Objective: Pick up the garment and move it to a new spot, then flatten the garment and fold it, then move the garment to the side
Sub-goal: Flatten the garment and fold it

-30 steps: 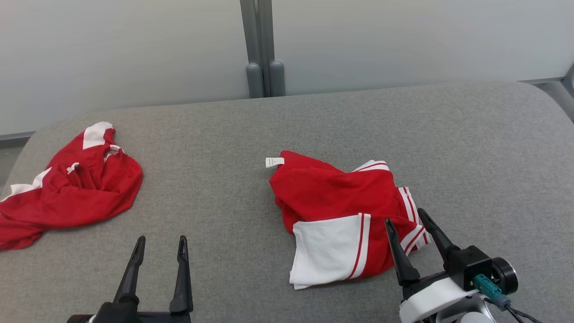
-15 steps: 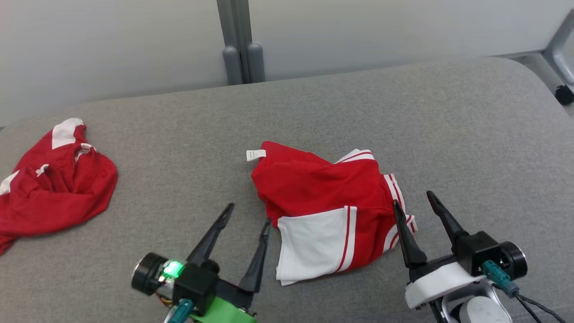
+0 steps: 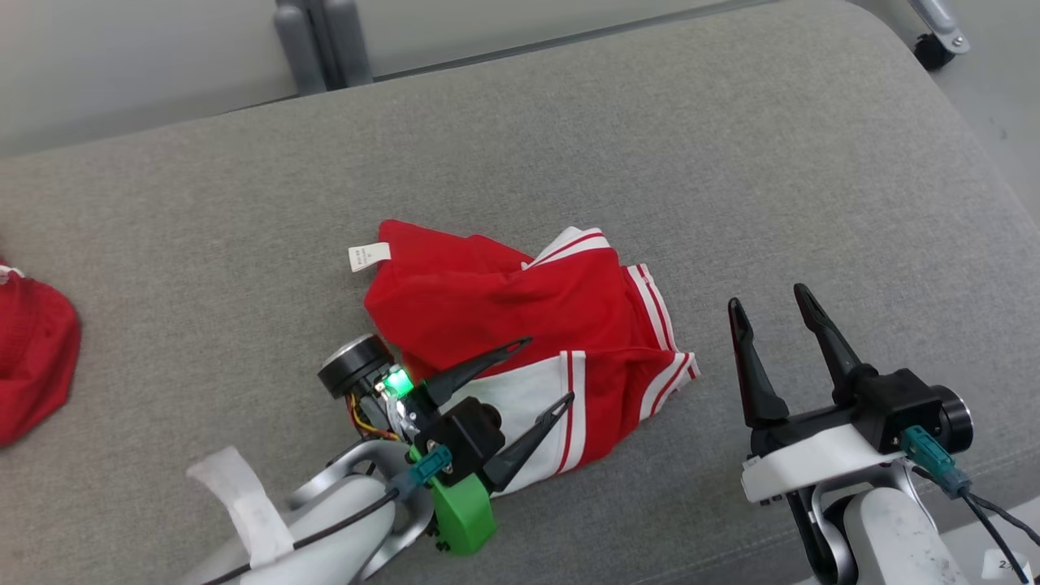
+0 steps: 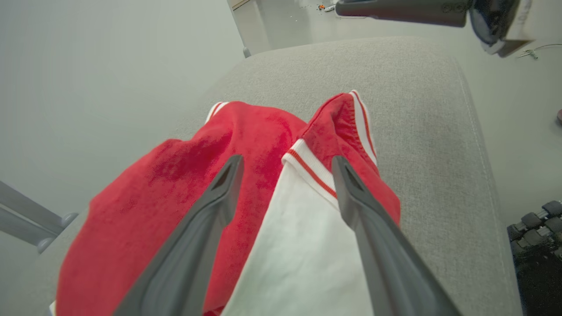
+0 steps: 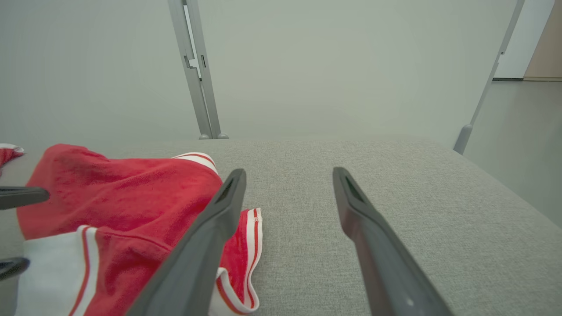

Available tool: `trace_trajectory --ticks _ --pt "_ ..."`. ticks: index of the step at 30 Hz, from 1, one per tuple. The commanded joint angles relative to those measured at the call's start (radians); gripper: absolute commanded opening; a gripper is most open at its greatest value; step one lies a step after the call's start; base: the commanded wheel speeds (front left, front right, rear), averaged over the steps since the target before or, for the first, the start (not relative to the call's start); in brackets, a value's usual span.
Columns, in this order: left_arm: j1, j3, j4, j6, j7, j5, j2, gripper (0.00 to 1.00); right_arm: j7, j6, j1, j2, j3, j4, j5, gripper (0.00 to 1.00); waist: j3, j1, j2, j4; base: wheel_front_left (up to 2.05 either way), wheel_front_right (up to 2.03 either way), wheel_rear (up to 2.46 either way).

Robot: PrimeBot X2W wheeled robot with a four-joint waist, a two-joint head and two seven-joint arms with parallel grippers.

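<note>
Left gripper (image 3: 551,369), idle at the near edge a second ago, now hangs over the white panel of the red-and-white garment (image 3: 487,301) lying mid-way across the grey cushion (image 3: 731,162), jaws wide and empty, so pick-up looks imminent; right gripper (image 3: 768,295) waits beside the striped hem, equally wide, empty.

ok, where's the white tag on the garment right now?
In the head view the white tag lies on the grey surface at the far-left corner of the red-and-white garment, up and left of the open left gripper.
</note>
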Motion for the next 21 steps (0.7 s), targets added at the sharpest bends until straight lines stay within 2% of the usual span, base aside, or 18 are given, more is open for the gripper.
trace_trajectory --ticks 1,11,12,13,21 --pt "-0.046 -0.024 0.005 0.002 0.010 -0.013 0.010 1.00 -0.001 -0.002 -0.017 0.000 0.005 -0.005 0.011 1.00 0.068 0.0000 0.0000 -0.063 0.00 0.00 0.00" --pt "-0.219 -0.214 0.037 0.002 0.084 -0.109 0.055 0.98 -0.001 -0.002 -0.039 0.000 0.009 -0.013 0.038 1.00 0.116 0.0000 0.0000 -0.091 0.00 0.00 0.00" --pt "-0.230 -0.234 0.031 0.002 0.077 -0.123 0.058 0.37 -0.001 -0.002 -0.040 0.000 0.008 -0.013 0.040 1.00 0.117 0.0000 0.0000 -0.093 0.00 0.00 0.00" --pt "-0.232 -0.250 0.028 0.002 0.078 -0.142 0.060 0.00 -0.001 -0.002 -0.039 0.000 0.007 -0.013 0.040 1.00 0.117 0.0000 0.0000 -0.094 0.00 0.00 0.00" --pt "-0.294 -0.331 -0.073 0.002 0.084 -0.280 0.100 0.00 -0.001 -0.002 -0.040 0.000 0.001 -0.002 0.051 1.00 0.096 0.0000 0.0000 -0.103 0.00 0.00 0.00"
